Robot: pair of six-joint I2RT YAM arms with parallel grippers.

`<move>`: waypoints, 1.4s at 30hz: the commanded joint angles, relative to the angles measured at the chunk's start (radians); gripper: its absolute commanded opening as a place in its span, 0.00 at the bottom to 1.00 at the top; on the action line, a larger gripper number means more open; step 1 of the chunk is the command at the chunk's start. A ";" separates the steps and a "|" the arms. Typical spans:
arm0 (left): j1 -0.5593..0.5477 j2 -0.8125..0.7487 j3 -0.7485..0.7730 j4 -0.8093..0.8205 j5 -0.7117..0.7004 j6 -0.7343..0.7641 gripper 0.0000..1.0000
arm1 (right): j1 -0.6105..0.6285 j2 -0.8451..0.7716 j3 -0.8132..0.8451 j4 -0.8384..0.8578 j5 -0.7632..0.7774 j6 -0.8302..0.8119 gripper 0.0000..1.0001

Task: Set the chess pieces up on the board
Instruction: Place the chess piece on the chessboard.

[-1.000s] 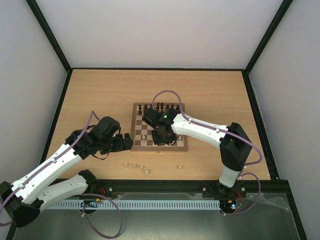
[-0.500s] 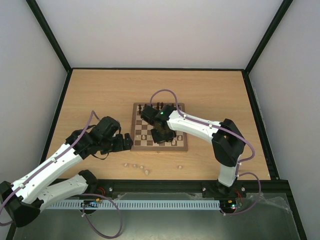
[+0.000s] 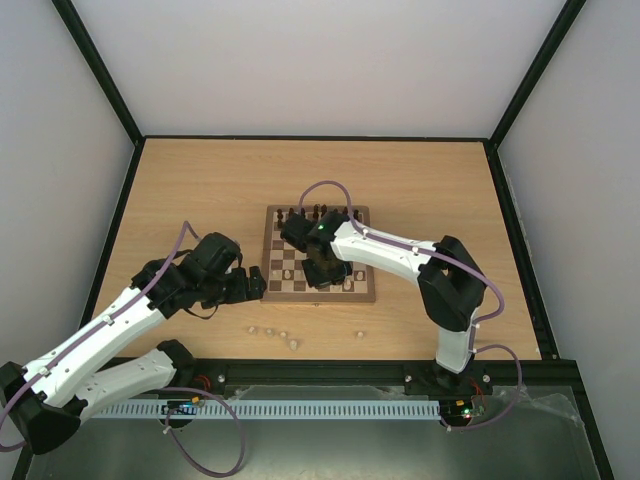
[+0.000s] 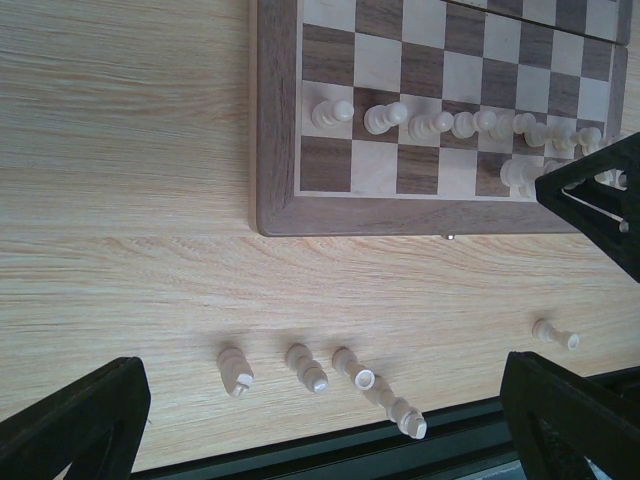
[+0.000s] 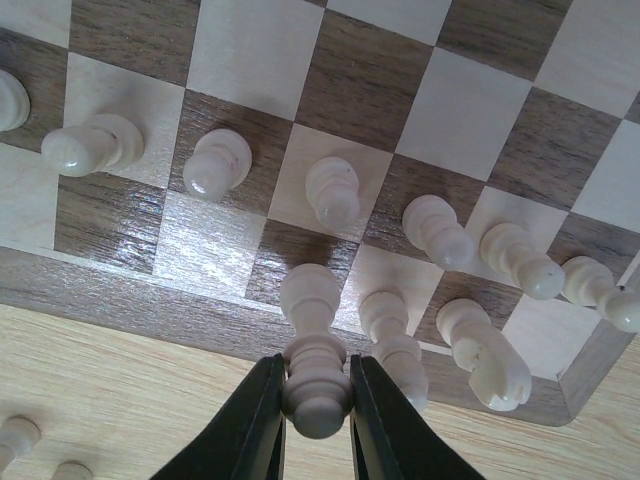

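**Current state.** The right gripper point(image 5: 315, 395) is closed on a cream chessman point(image 5: 312, 300), pinching it just below the head. Its kind cannot be read from these views. The chessman hangs upright over the near row of the board point(image 5: 130, 285), with its base over a dark square next to the border. Whether the base touches the wood cannot be told. The left gripper point(image 4: 320, 390) hangs with its jaws spread wide and empty above the tabletop point(image 4: 130, 230), just off the board's near left corner. Five loose cream pieces point(image 4: 307, 367) stand upright beneath it.

**Step in hand (judged).** Seat the held chessman on its back-row square.

1. Centre the base on the dark square before you lower. It appears to sit toward the border side of that square.
2. Descend vertically. Two back-row pieces point(image 5: 395, 340) stand just beside the chessman in the same row, so the finger on that side has little room.
3. Do not drift forward. The cream pawns point(image 5: 335, 190) line the next row directly ahead.
4. Release only when the base rests flat. A tall, narrow piece dropped from above or set down tilted is likely to topple into its neighbours.
5. Part the jaws only far enough to free the head, since a wide opening risks striking the adjacent piece.
6. Withdraw straight up until the fingertips clear every head, then move sideways.
7. Hold the left arm off the board until the right arm has cleared it.
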 commanded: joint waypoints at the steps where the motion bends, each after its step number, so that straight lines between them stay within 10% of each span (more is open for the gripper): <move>1: -0.001 0.002 -0.016 0.007 0.003 0.005 0.99 | -0.002 0.018 -0.015 -0.038 0.014 -0.011 0.18; 42: 0.008 0.013 -0.027 0.022 0.010 0.015 0.99 | -0.002 -0.015 0.046 -0.057 -0.016 -0.011 0.30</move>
